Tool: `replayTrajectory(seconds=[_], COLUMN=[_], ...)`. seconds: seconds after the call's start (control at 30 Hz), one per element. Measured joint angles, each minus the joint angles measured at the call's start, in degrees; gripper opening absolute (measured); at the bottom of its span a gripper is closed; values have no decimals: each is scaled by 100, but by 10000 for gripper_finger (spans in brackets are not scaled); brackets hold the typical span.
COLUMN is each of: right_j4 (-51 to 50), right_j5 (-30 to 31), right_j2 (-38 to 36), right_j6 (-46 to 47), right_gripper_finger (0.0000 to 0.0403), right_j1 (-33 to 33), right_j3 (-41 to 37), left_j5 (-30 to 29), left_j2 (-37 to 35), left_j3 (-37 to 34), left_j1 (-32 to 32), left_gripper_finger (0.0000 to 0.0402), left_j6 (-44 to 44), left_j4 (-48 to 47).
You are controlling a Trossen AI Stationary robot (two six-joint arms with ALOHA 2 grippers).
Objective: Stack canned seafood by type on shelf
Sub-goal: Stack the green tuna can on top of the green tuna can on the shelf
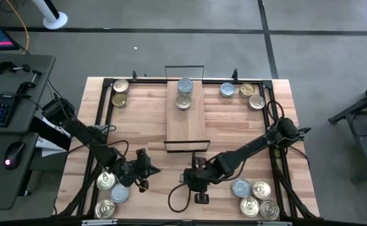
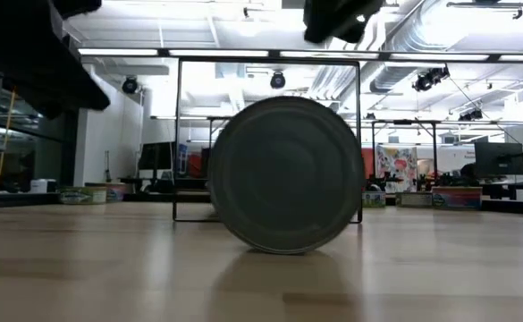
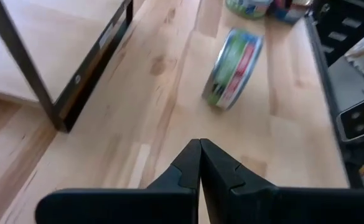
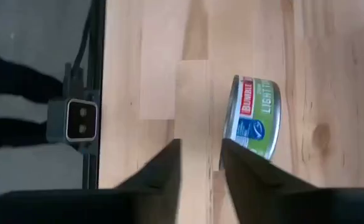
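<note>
- Green-labelled tin [image 4: 254, 118] stands on its edge on the counter [image 1: 233, 125], just beside my right hand [image 4: 200, 163], whose fingers stand apart and hold nothing.
- Risk, in my judgement: the tin on edge could roll off if nudged.
- Left hand [image 3: 200, 163] is pressed together, empty, near the shelf [image 1: 186, 122].
- Two tins [image 1: 184, 94] sit on the shelf; the rest lie in corner groups, gold and silver-blue tops.
</note>
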Motion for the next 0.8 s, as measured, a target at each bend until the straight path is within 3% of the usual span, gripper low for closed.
replayTrajectory(seconds=[0.2, 0.33, 0.57, 0.8], right_j4=[-221, -319, -279, -280], right_j5=[382, 629, 264, 484], right_j2=[26, 77, 418, 733], right_j6=[847, 869, 780, 683], right_gripper_finger=[247, 305, 320, 320], right_j1=[-11, -56, -165, -170], right_j3=[14, 15, 7, 9], left_j5=[53, 81, 686, 789], left_j2=[0, 0, 2, 4], left_j3=[-30, -28, -28, -28], left_j1=[96, 227, 534, 575], left_gripper_finger=[0, 0, 0, 0], left_j6=[89, 338, 760, 958], left_j4=[-38, -10, 12, -1])
